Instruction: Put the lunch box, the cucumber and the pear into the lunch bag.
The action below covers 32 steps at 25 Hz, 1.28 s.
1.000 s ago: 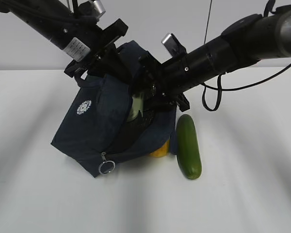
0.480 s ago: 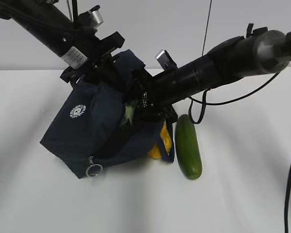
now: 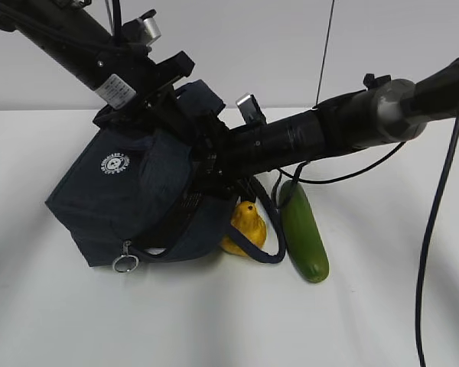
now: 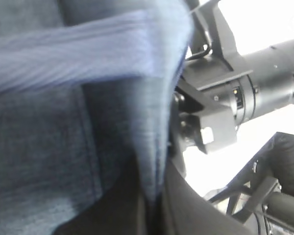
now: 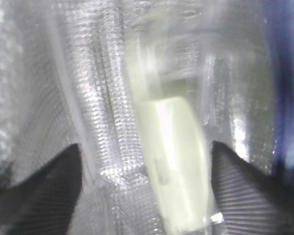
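The navy lunch bag [image 3: 130,191] is tipped on its side, mouth facing right. My left gripper [image 4: 154,196] is shut on the fabric of its upper rim. My right gripper [image 5: 144,161] is deep inside the bag, hidden in the exterior view. Against the silver lining [image 5: 88,88] its jaws stand round the lunch box [image 5: 171,161], whose pale green lid lies against the right finger. The yellow pear [image 3: 245,225] sits on the table just outside the bag's mouth, under my right arm. The dark green cucumber [image 3: 304,229] lies right of the pear.
A loose bag handle [image 3: 271,256] loops on the table between pear and cucumber. The zipper's ring pull [image 3: 123,264] hangs at the bag's lower left. A black cable [image 3: 436,229] hangs from my right arm on the right. The table [image 3: 382,306] is white.
The bag has slid and swung left as my right arm went deeper in. The lunch box no longer shows at the mouth. The pear is now uncovered, and the cucumber has tilted slightly.
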Tool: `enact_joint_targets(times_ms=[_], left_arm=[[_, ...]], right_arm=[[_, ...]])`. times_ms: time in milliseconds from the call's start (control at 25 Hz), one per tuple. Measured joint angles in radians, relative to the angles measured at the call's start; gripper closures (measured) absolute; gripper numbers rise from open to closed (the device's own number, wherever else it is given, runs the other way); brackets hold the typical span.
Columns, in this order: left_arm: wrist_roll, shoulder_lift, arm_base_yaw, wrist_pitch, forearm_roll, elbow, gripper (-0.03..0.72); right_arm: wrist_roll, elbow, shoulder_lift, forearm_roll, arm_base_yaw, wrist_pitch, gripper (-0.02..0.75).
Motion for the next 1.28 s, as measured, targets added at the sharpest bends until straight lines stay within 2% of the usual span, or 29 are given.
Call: enact_joint_targets(times_ms=[80,200,280,440,640,800,960,1120,1280], left_arm=[[0.000,0.000,0.000,0.000,0.002,0.000,0.687],[0.000,-0.003,0.007,0.005,-0.001,-0.003,0.687],[0.000,-0.007,0.010,0.011,-0.001,-0.004,0.687],[0.000,-0.005,0.011,0.029,-0.004,-0.004,0.687],[0.001,-0.003,0.031,0.036,-0.013,-0.003,0.687],[0.001,-0.023,0.063,0.041,-0.026,-0.003,0.687],[0.031,-0.035,0.115,0.046,-0.116,-0.003,0.688],[0.053,-0.035,0.175,0.045,-0.143,-0.002,0.688],[0.052,-0.043,0.212,0.044,-0.064,-0.002,0.688]], right_arm=[[-0.042,0.000,0.011,0.049,0.000,0.034,0.321],[-0.070,0.000,0.021,0.074,-0.004,0.078,0.174],[-0.074,0.000,0.025,0.074,-0.010,0.107,0.115],[-0.076,0.000,0.027,0.026,-0.038,0.190,0.101],[-0.076,-0.009,-0.017,-0.088,-0.086,0.242,0.115],[-0.070,-0.020,-0.116,-0.219,-0.126,0.254,0.137],[-0.022,-0.021,-0.194,-0.365,-0.150,0.267,0.147],[0.076,-0.022,-0.245,-0.621,-0.156,0.273,0.148],[0.255,-0.022,-0.250,-0.937,-0.156,0.262,0.148]])
